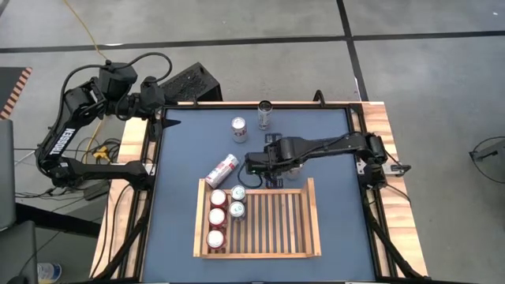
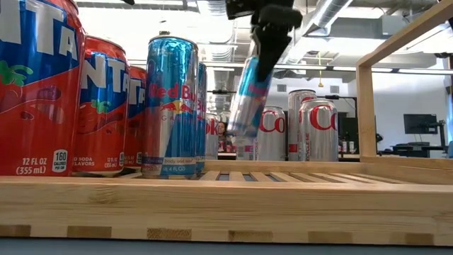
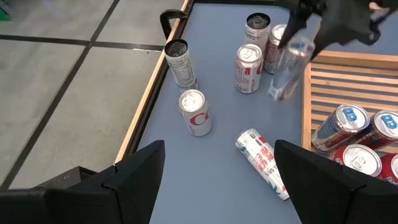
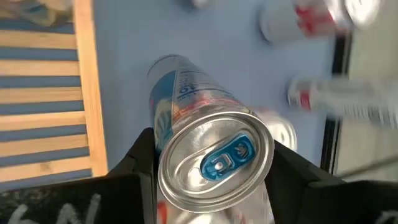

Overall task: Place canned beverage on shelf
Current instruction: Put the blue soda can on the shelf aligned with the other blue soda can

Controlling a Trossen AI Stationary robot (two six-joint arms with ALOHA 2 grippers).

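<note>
Right wrist view: the right gripper is clamped on a seemingly tilted Red Bull can.

Three Fanta cans, three blue Red Bull cans, one toppled can, one shelf

Low view, readable markings:

- Nearest red can: large white letters "NTA"; small print "12 FL OZ (355 mL)", a "160" calories badge, and "SODA ... FLAVORS".
- Second red can: "NTA" visible.
- Blue-and-silver can standing on the shelf: "Red Bu" in red letters.
- Silver cans behind: red "Co" lettering.

High view: left arm carries white lettering; it cannot be read with certainty.
</note>
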